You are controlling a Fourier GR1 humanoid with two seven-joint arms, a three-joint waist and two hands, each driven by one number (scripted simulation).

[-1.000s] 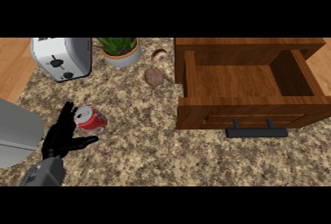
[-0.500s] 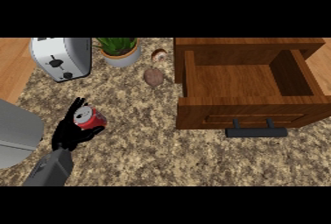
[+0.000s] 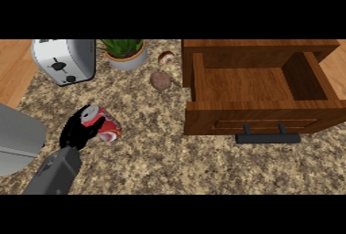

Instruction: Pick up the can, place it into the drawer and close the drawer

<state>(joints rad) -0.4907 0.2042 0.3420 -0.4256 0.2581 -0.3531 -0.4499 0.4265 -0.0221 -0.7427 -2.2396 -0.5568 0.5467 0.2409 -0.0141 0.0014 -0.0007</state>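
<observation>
A red can [image 3: 109, 130] with a silver top lies tilted on the speckled counter at the left. My left hand [image 3: 76, 131] is on its left side, with fingers and thumb curled round it, hiding part of the can. To the right stands the wooden drawer [image 3: 260, 119], pulled open, its inside bare and its black handle [image 3: 267, 137] facing the front. The can is well left of the drawer. My right hand does not show.
A silver toaster [image 3: 63, 60] stands at the back left, with a potted plant [image 3: 123, 53] beside it. A brown lump [image 3: 161, 81] and a small round thing [image 3: 166, 56] lie left of the drawer. A large grey shape [image 3: 17, 139] fills the left edge.
My left hand went from straight fingers beside the can to closing round it. The can has tipped slightly and shifted a little to the right.
</observation>
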